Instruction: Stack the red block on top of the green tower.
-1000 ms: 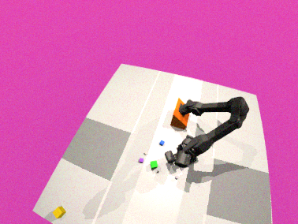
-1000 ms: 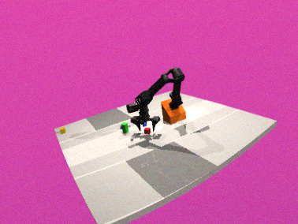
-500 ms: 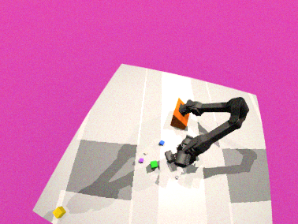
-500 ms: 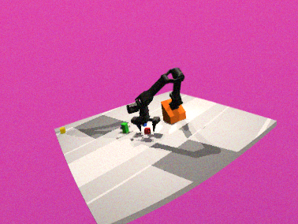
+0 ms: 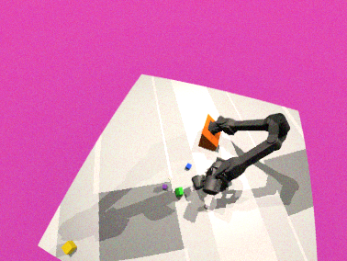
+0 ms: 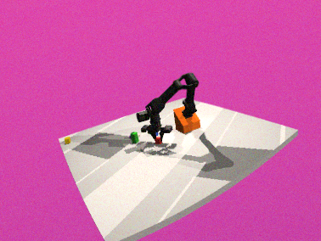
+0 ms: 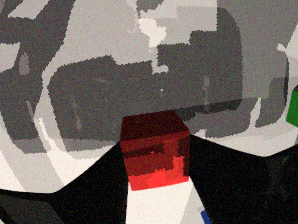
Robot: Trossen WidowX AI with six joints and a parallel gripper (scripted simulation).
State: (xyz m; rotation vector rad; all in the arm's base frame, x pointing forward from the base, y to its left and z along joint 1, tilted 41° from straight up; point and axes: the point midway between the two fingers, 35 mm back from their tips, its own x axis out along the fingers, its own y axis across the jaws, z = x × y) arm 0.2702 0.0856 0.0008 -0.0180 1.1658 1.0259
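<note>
The red block (image 6: 158,140) (image 7: 156,162) is between the two black fingers of my gripper (image 6: 157,138) (image 7: 152,143). The fingers press against its left and right sides in the wrist view, so the gripper is shut on it. The block is low, at about table height; whether it touches the table cannot be told. In the top view the arm hides it. The green tower (image 5: 179,191) (image 6: 134,137) stands upright, a short way left of the gripper in the top and exterior views. Only an edge of the tower (image 7: 293,109) shows at the right of the wrist view.
A small blue block (image 5: 188,166) (image 7: 205,217) lies near the gripper. A small purple block (image 5: 165,187) lies just beyond the tower. A yellow block (image 5: 69,247) (image 6: 67,140) is far off at the left. A large orange block (image 5: 211,133) (image 6: 187,123) stands by the arm's base.
</note>
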